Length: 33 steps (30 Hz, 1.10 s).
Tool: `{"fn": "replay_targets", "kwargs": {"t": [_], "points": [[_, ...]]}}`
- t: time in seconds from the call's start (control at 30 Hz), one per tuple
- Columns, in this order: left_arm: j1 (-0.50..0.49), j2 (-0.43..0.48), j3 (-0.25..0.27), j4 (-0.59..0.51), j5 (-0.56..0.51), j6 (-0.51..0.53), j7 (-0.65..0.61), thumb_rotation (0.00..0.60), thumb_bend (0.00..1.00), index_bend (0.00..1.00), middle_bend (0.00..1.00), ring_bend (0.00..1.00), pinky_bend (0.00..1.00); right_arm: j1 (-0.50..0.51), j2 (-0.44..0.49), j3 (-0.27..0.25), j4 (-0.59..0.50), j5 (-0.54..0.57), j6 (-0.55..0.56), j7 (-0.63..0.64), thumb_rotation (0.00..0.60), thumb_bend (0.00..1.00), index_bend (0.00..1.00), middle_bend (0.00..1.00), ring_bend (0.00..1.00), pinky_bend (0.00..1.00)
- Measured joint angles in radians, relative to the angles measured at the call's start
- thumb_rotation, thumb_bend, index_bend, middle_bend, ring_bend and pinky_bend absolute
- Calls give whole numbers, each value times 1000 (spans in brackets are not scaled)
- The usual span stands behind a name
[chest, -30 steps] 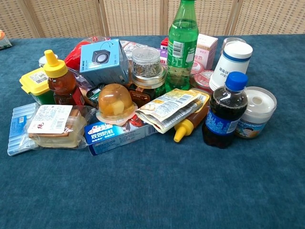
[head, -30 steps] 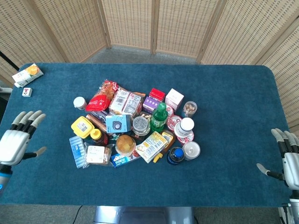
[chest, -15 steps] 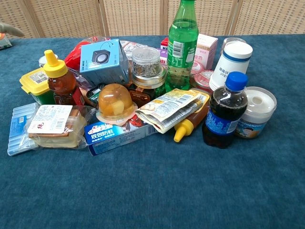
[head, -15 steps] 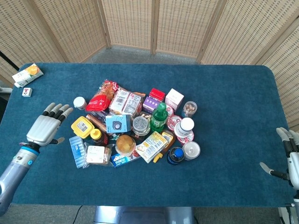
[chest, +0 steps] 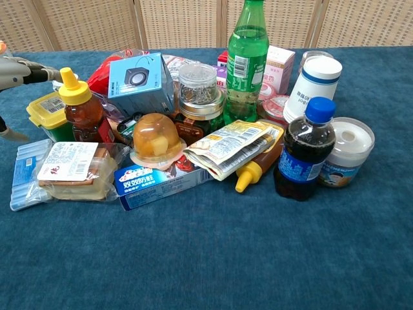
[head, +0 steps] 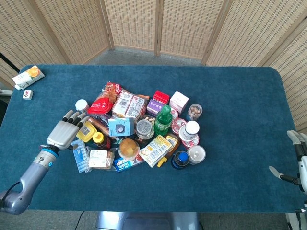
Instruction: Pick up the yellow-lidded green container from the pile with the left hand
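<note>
left hand (chest: 14, 70): cut by the chest view's left edge; only some fingers show.
right hand (head: 298, 163): clipped by the head view's right edge, absent from the chest view.
yellow-lidded green container (head: 88, 131): partly covered by the left hand from above; in the chest view the honey bottle (chest: 79, 106) hides its right side.
labels on the pile's packets: too small to read overhead.

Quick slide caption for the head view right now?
Left hand, fingers spread, above the yellow-lidded green container at the pile's left edge; right hand open at the table's right edge.
</note>
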Motion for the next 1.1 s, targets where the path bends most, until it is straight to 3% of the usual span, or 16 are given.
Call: {"fn": "replay_targets", "kwargs": {"t": [0.17, 0.3, 0.37, 0.47, 0.57, 0.83, 1.1], "points": [[-24, -18, 2, 7, -38, -12, 33, 600, 220, 47, 0, 0, 0, 0, 1, 0, 1, 0, -1, 5, 600, 0, 0, 0, 0, 0], [-42, -38, 3, 10, -63, -14, 52, 600, 218, 166, 46, 34, 44, 0, 2, 1, 1, 0, -1, 8, 600, 0, 0, 0, 0, 0], [-46, -47, 5, 14, -64, -6, 65, 600, 218, 370, 273, 221, 195, -1, 3, 1, 2, -1, 0, 8, 600, 0, 0, 0, 0, 0], [-53, -66, 9, 19, -71, 12, 95, 600, 218, 538, 563, 460, 320, -1, 4, 1, 1, -2, 0, 10, 600, 0, 0, 0, 0, 0], [-55, -84, 10, 27, -66, 44, 106, 600, 221, 597, 663, 548, 394, -2, 4, 1, 3, -2, 2, 12, 600, 0, 0, 0, 0, 0], [-42, -51, 1, -12, -33, 116, 62, 600, 225, 620, 685, 567, 413, -2, 3, 1, 2, -3, 1, 9, 600, 0, 0, 0, 0, 0], [-14, 109, -41, -190, 13, 204, 9, 600, 224, 612, 673, 567, 413, -3, 2, -1, -3, -8, 5, -1, 600, 0, 0, 0, 0, 0]]}}
